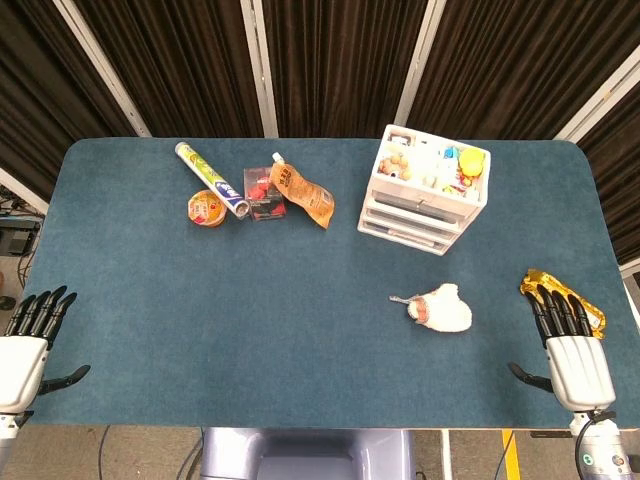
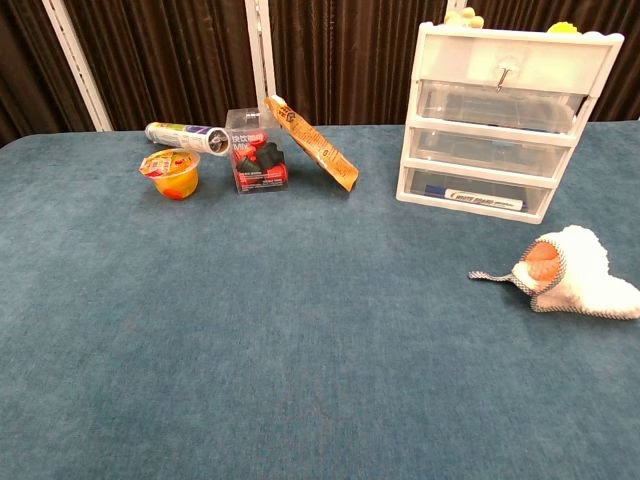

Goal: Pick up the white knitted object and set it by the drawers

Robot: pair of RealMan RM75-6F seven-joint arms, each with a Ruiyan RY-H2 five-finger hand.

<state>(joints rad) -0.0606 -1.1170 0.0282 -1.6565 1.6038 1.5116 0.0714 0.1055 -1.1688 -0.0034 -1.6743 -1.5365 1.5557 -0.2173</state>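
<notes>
The white knitted object [image 1: 441, 307] lies on the blue table, right of centre, with an orange-lined opening and a short grey cord toward the left; in the chest view the white knitted object [image 2: 577, 272] lies at the right edge. The white plastic drawers [image 1: 425, 190] stand behind it, also the drawers [image 2: 505, 120] in the chest view. My right hand [image 1: 570, 345] rests at the table's near right edge, fingers apart and holding nothing, well right of the knitted object. My left hand [image 1: 28, 340] rests at the near left edge, likewise holding nothing.
A yellow crinkled wrapper [image 1: 556, 288] lies beneath my right fingers. At the back left sit a tube [image 1: 211, 179], a fruit cup [image 1: 206, 208], a clear box of red items [image 1: 264, 193] and an orange packet [image 1: 303, 194]. Small toys fill the drawers' top.
</notes>
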